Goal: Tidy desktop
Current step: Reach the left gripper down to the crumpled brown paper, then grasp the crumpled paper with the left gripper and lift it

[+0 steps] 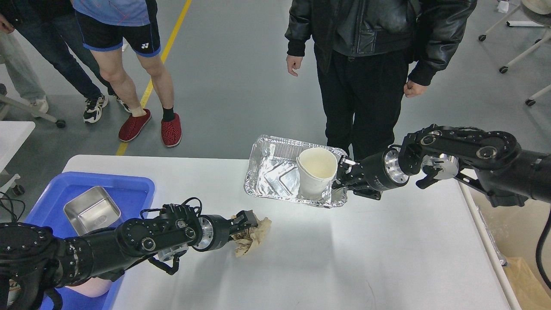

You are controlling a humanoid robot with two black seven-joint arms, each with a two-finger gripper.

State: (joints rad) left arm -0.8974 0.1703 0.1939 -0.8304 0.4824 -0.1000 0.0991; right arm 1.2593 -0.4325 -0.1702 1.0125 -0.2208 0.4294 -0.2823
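One foil tray (275, 172), one paper cup (315, 172), one crumpled paper (255, 237)

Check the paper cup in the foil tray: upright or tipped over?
Roughly upright, leaning slightly. The paper cup stands in the foil tray, its open mouth facing up and nothing visible inside.

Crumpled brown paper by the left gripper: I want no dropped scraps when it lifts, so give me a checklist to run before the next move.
1. Left gripper at the crumpled brown paper: ok, fingertips are in its upper edge.
2. Fingers closed firmly on the paper: cannot tell, the wad hides the tips.
3. Paper free of other things: ok, it lies apart from the foil tray.
4. Right gripper out of the way: ok, it is at the tray's right rim, beside the paper cup.
5. Desktop around the wad free of obstacles: ok.
6. Drop-off place: cannot tell; the blue tray holds a steel pan.
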